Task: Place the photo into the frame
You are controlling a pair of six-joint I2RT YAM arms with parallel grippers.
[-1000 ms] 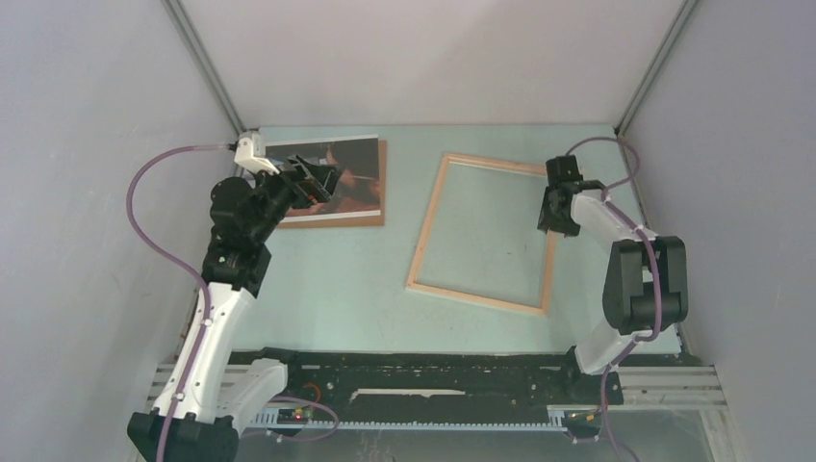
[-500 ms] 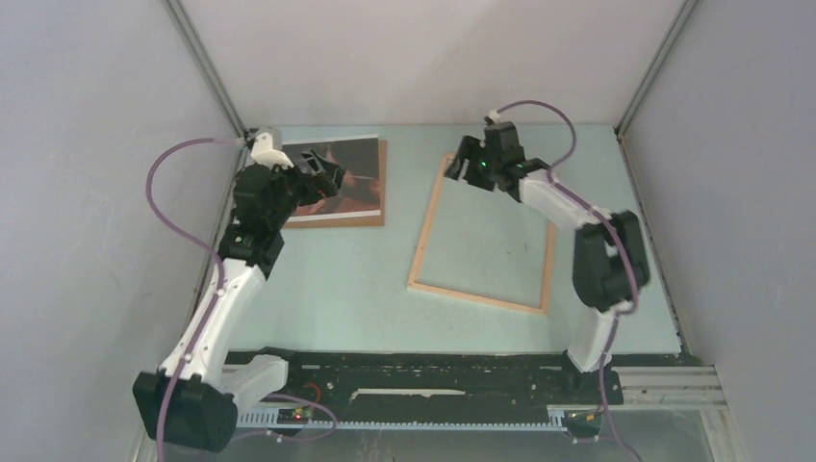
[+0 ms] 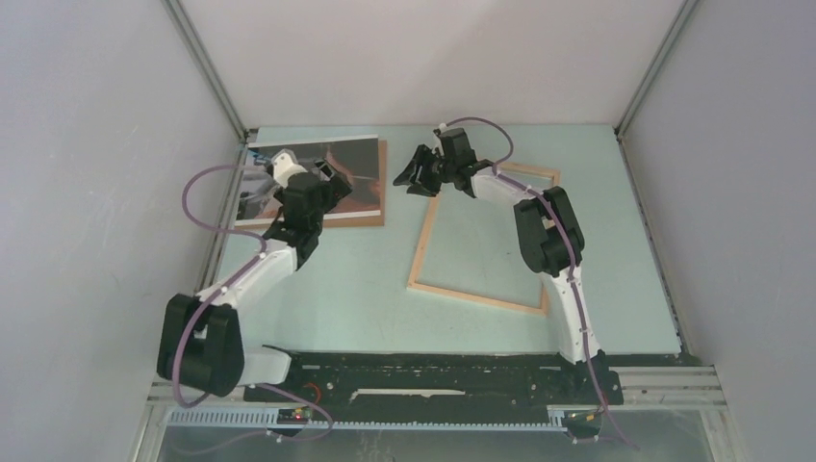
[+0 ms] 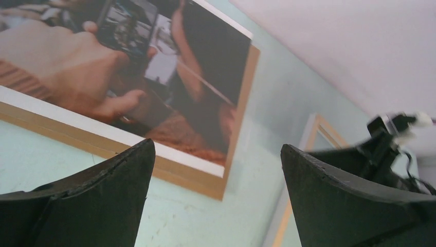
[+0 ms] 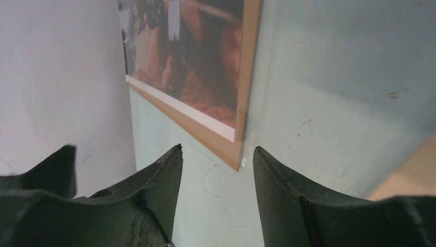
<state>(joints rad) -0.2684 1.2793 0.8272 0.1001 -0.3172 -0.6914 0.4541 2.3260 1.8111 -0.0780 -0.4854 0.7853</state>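
The photo, a colour print with a white border, lies face up on a brown backing board at the far left of the table. My left gripper hovers over the photo's right half, open and empty. In the left wrist view the photo fills the upper left, beyond the wide-apart left gripper. The light wood frame lies flat at centre right. My right gripper sits by the frame's far left corner, facing the photo. The right gripper is open over bare table near the board's corner.
Grey walls close in the back and both sides, the left wall close to the photo. A strip of table separates the board from the frame. A black rail runs along the near edge by the arm bases.
The right arm swung from the frame's right side across to its far left corner, toward the photo. The left arm slid nearer and to the right over the photo. Neither gripper took hold of anything.
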